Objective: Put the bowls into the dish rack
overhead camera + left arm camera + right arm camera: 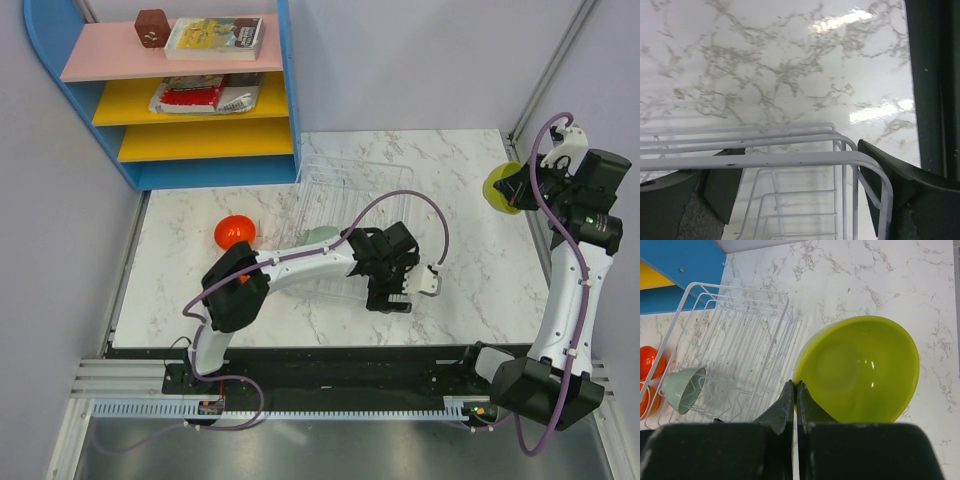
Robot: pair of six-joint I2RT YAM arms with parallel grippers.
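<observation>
The wire dish rack [335, 205] lies in the middle of the table. A pale green bowl [320, 237] sits tilted in it and also shows in the right wrist view [682, 387]. An orange bowl [235, 232] sits on the table left of the rack. My left gripper [390, 297] is open at the rack's near right corner. In the left wrist view the rack's rim [790, 159] runs between its spread fingers [892, 182]. My right gripper [520, 185] is shut on the rim of a yellow-green bowl [862, 367] and holds it above the table's right side.
A blue shelf unit [190, 90] with pink and yellow boards stands at the back left, holding a book [215, 38], a brown block and a packet. Grey walls close in the table on both sides. The table's black front edge [330, 352] runs near the arm bases.
</observation>
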